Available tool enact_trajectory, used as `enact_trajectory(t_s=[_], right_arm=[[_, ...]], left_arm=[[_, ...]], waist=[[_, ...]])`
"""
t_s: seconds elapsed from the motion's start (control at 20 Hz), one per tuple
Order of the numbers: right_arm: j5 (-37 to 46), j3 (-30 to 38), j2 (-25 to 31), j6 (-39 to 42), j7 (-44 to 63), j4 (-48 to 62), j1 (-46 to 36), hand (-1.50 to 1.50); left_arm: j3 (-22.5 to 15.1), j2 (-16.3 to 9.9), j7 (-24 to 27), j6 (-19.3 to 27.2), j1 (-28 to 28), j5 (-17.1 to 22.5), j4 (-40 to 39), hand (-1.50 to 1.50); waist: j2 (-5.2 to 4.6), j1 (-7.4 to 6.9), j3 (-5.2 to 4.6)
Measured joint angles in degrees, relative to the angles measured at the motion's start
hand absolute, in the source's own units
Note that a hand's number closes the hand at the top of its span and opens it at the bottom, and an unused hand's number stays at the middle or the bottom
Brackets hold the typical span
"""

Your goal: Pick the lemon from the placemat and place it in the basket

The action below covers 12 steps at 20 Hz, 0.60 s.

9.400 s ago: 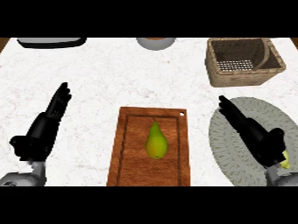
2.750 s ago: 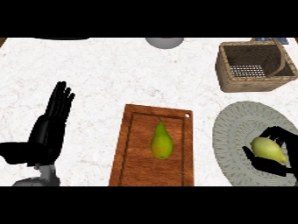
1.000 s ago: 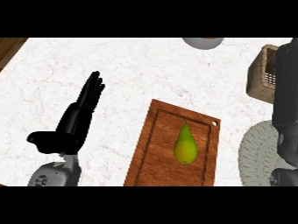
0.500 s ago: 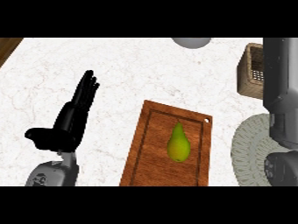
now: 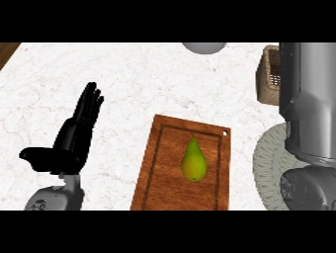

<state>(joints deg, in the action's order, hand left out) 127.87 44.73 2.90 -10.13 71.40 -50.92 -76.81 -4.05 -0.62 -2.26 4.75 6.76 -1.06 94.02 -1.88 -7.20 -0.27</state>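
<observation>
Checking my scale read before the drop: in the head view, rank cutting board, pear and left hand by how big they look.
1. Cutting board, clearly largest.
2. Left hand, long and open at the view's left; it may sit nearer the camera, so its rank is less sure.
3. Pear, smallest, lying on the board.

Left hand (image 5: pixel 72 136) open, fingers straight; right forearm (image 5: pixel 315 108) upward.

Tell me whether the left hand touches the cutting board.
Apart. The head view shows bare counter between the left hand and the cutting board.
</observation>
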Motion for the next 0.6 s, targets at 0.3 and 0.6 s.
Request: enact_trajectory(t_s=[0.3, 0.6], right_arm=[[3.61, 5.65, -2.08, 1.12, -0.01, 1.03, -1.16, 1.50], [5.03, 10.07, -2.66, 0.97, -0.19, 2.94, -0.58, 1.50]], left_arm=[[1.11, -0.51, 0.41, 0.18, -0.84, 0.32, 0.10, 0.00], [1.71, -0.80, 0.88, -0.09, -1.52, 0.86, 0.49, 0.00]], waist=[[0.23, 1.44, 0.09], [0.38, 2.05, 0.15]])
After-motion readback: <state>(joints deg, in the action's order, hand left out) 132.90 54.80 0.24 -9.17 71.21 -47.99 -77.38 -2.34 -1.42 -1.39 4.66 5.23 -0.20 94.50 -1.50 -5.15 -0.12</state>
